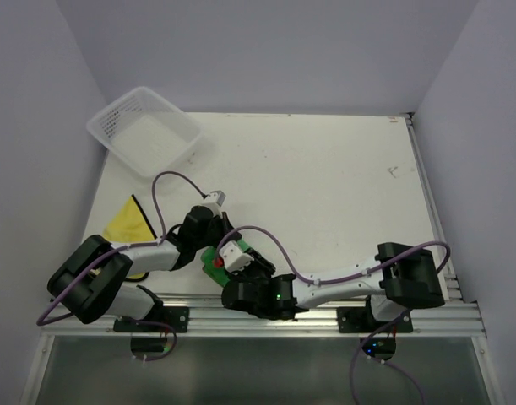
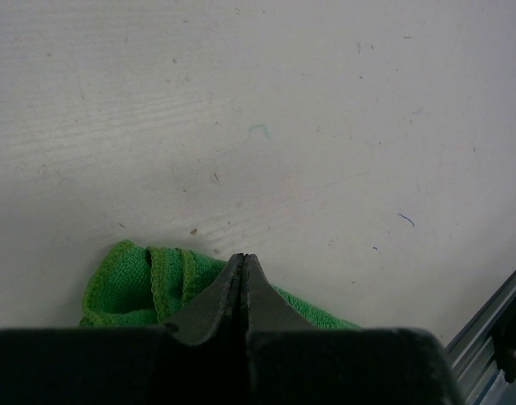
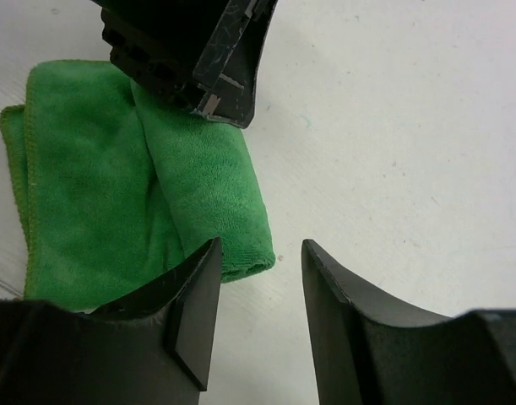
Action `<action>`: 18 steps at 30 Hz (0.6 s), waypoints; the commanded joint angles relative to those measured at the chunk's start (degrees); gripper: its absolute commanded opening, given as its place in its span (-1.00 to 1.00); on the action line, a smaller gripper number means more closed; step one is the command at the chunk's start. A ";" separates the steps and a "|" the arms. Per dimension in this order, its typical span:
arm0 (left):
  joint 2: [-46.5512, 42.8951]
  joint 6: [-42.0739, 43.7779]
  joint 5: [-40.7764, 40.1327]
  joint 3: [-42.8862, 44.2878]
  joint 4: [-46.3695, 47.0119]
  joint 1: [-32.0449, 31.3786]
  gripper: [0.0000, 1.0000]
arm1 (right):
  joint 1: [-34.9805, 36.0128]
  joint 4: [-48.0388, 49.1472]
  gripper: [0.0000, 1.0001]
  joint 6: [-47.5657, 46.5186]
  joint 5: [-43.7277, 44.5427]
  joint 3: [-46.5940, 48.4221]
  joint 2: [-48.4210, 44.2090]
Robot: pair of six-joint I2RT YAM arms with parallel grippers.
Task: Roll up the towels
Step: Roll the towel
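The green towel (image 1: 212, 268) lies folded and partly rolled near the table's front edge, under both grippers. In the left wrist view the green towel (image 2: 131, 287) sits just behind my left gripper (image 2: 243, 261), whose jaws are shut tip to tip over it. In the right wrist view the towel (image 3: 114, 194) shows a rolled end beside my right gripper (image 3: 259, 245), which is open with a corner of the towel and bare table showing between its fingers. The left gripper (image 3: 198, 59) rests on the towel's far part. The yellow towel (image 1: 127, 224), with a black edge, lies flat at the left.
A white mesh basket (image 1: 97, 126) stands at the back left corner. An aluminium rail (image 1: 325, 308) runs along the near table edge, close to the green towel. Both arms (image 1: 342, 278) cross low over the front of the table.
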 commanded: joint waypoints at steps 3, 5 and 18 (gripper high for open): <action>1.68 0.94 -2.23 -1.77 -2.81 -0.15 -0.94 | -1.79 6.49 -0.06 5.04 -5.92 -5.18 -8.66; 1.86 1.12 -1.80 -1.68 -2.64 -0.15 -0.94 | -5.48 10.08 -0.05 8.63 -14.43 -8.86 -11.56; 2.03 1.03 -1.53 -2.47 -2.64 -0.15 -0.94 | -27.02 24.87 0.21 25.35 -51.46 -19.43 -18.97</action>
